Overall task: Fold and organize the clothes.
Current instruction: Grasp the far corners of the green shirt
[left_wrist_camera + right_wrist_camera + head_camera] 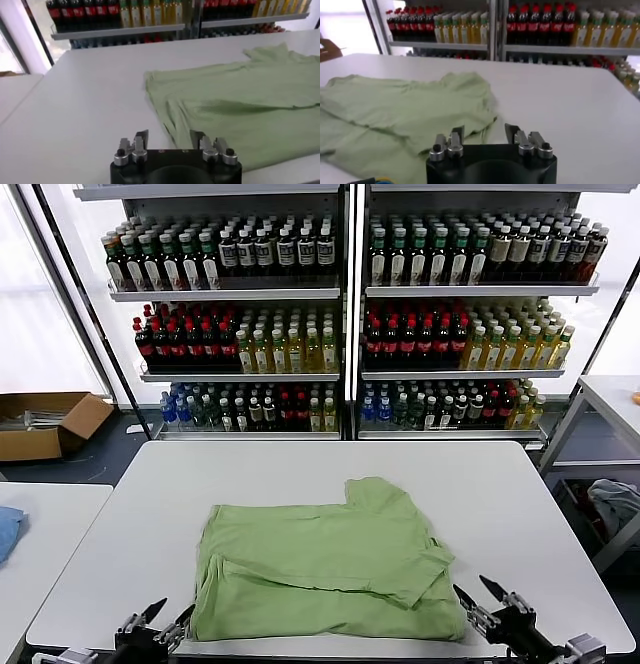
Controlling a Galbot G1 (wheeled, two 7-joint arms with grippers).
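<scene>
One green shirt (325, 569) lies partly folded near the front edge of the white table (300, 469), its lower part doubled up over its body. The fold looks just laid; the next move likely calls for gripping a side edge for another fold. Two grippers flank its front corners, left gripper (165, 619) and right gripper (483, 597), both with jaws spread, holding nothing.

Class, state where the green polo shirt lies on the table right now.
In the head view the green polo shirt lies partly folded on the white table, at its near edge, between the left gripper and right gripper.
</scene>
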